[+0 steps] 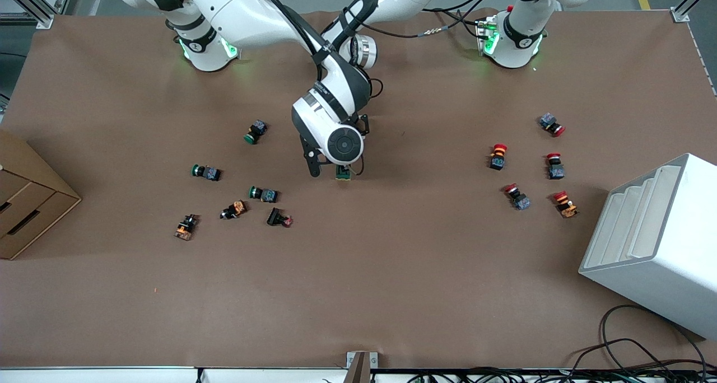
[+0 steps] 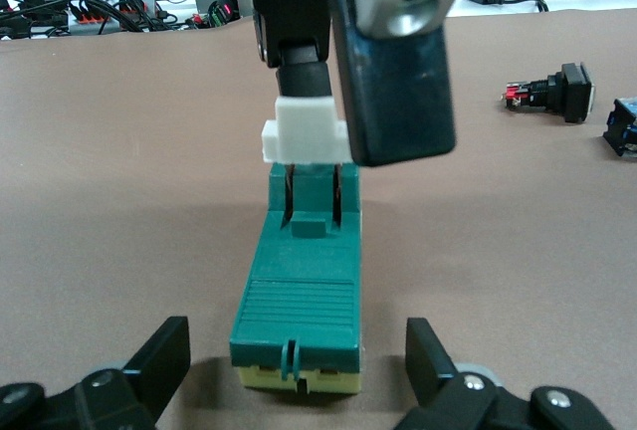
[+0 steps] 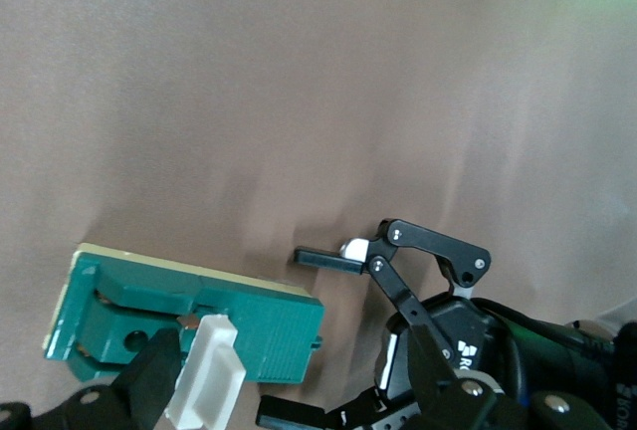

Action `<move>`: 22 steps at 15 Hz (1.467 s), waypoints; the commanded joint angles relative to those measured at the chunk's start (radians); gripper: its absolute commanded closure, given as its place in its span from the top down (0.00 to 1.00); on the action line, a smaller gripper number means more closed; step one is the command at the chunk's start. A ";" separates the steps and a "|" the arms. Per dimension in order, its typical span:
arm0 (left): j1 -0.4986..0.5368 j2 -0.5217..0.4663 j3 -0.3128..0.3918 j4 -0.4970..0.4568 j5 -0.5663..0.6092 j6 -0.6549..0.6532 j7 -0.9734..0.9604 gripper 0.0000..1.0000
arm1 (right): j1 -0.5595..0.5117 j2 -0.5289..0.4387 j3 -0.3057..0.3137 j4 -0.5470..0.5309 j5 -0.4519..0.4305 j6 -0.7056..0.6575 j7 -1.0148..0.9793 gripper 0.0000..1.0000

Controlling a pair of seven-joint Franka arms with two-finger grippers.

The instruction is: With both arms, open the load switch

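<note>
Left pincer (image 2: 297, 355), open astride the load switch (image 2: 299, 291) lying flat on the table (image 2: 119, 201), may let it skid if the right pincer (image 2: 348, 102) at the white lever (image 2: 304, 133), grip unclear, pulls first.

Brown-covered table (image 1: 358, 293). Load switch (image 1: 343, 173) lies mid-table; toward the right arm's end, green buttons (image 1: 206, 172), (image 1: 256, 131), (image 1: 263, 194), two orange-bodied parts (image 1: 185, 227), (image 1: 233, 209), a black part (image 1: 279, 218) and a cardboard box (image 1: 28, 198) at the edge. Toward the left arm's end, five red buttons (image 1: 497, 156), (image 1: 552, 124), (image 1: 555, 166), (image 1: 517, 196), (image 1: 565, 204) and a white stepped bin (image 1: 655, 243); both arm bases (image 1: 204, 50), (image 1: 512, 41) stand along the edge farthest from the front camera.
</note>
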 commanded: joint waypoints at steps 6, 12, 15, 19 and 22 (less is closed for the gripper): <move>-0.012 0.018 0.004 -0.001 0.020 -0.011 -0.031 0.96 | 0.005 0.000 0.032 0.012 0.025 -0.046 -0.009 1.00; -0.012 0.018 0.004 -0.001 0.020 -0.023 -0.037 0.96 | 0.019 0.007 0.032 0.001 0.023 -0.034 -0.012 1.00; -0.012 0.019 0.004 -0.001 0.020 -0.023 -0.037 0.96 | 0.021 0.029 0.032 0.002 0.023 -0.020 -0.013 1.00; -0.012 0.019 0.004 0.000 0.020 -0.023 -0.035 0.96 | 0.031 0.043 0.030 0.002 0.021 0.000 -0.013 1.00; -0.012 0.019 0.004 0.000 0.020 -0.023 -0.035 0.96 | 0.024 0.037 0.030 0.016 0.020 -0.005 -0.016 1.00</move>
